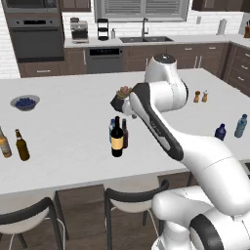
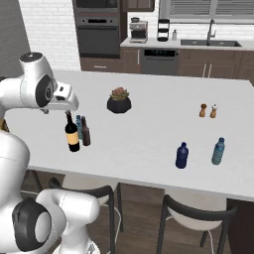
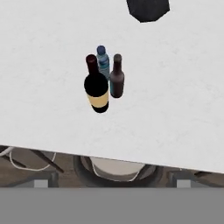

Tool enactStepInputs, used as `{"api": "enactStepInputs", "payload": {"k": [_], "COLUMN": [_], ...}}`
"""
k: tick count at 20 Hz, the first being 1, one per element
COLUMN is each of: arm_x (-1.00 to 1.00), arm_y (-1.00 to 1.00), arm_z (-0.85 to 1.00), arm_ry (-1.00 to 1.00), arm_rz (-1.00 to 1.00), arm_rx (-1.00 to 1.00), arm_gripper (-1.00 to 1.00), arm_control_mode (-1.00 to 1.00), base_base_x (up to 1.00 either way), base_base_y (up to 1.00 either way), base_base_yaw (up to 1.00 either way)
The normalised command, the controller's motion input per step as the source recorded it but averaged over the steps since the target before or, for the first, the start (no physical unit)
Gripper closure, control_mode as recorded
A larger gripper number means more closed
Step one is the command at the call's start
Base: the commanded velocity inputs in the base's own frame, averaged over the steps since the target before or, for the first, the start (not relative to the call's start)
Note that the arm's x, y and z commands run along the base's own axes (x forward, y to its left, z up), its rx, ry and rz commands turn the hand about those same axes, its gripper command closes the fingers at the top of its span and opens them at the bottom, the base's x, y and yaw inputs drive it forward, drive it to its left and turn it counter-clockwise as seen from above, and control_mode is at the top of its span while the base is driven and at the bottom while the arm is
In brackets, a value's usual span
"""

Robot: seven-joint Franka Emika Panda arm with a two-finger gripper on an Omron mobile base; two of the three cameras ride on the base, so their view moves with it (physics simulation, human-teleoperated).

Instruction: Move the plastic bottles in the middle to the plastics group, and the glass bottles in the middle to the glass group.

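Note:
Three bottles stand in a tight cluster mid-counter. Nearest the front edge is the tall near-black wine bottle [image 1: 116, 141] [image 2: 72, 136] [image 3: 97, 89] with its cream-yellow label. Beside it is the shorter maroon-brown bottle [image 1: 125, 135] [image 2: 86, 133] [image 3: 117, 78], and behind them the slim light-blue plastic bottle [image 1: 112, 128] [image 2: 79, 124] [image 3: 103, 61]. My gripper [image 2: 67, 111] hangs above the cluster holding nothing; how its jaws stand is unclear. The plastics group, a dark-blue bottle [image 1: 220, 132] [image 2: 182, 156] and a light-blue one [image 1: 240, 126] [image 2: 218, 152], stands at the right. The glass group, an amber bottle [image 1: 4, 144] and a brown one [image 1: 22, 146], stands at the far left.
A potted succulent [image 2: 119, 101] [image 3: 148, 8] sits just behind the cluster. Salt and pepper shakers [image 1: 200, 96] [image 2: 208, 110] stand toward the back right. A bowl of blueberries [image 1: 24, 102] sits back left. Stools [image 1: 132, 195] line the counter's front edge.

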Motion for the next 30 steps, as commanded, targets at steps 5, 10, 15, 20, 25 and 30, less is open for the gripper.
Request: {"api": "enactStepInputs", "payload": {"k": [5,10,15,20,25,30], "arm_x": [0.15,0.38,0.41,0.24,0.34,0.15], "arm_y": [0.53,0.29,-0.01,-0.18,-0.01,0.06], "arm_z": [-0.21,-0.47,-0.36,-0.17,-0.31,-0.31], "arm_ry": [-0.04,0.00,0.00,0.00,0.00,0.00], "arm_rz": [0.00,0.00,0.00,0.00,0.00,0.00], "arm_rx": [0.00,0.00,0.00,0.03,0.01,0.00], "arm_gripper": [-1.00,-1.00,-1.00,-1.00,-1.00,-1.00], "arm_control_mode": [-1.00,-1.00,-1.00,-1.00,-1.00,-1.00], "base_base_x": [0.00,0.00,0.00,0.00,0.00,0.00], "base_base_y": [0.00,0.00,0.00,0.00,0.00,0.00], "base_base_yaw": [0.00,0.00,0.00,0.00,0.00,0.00]}}
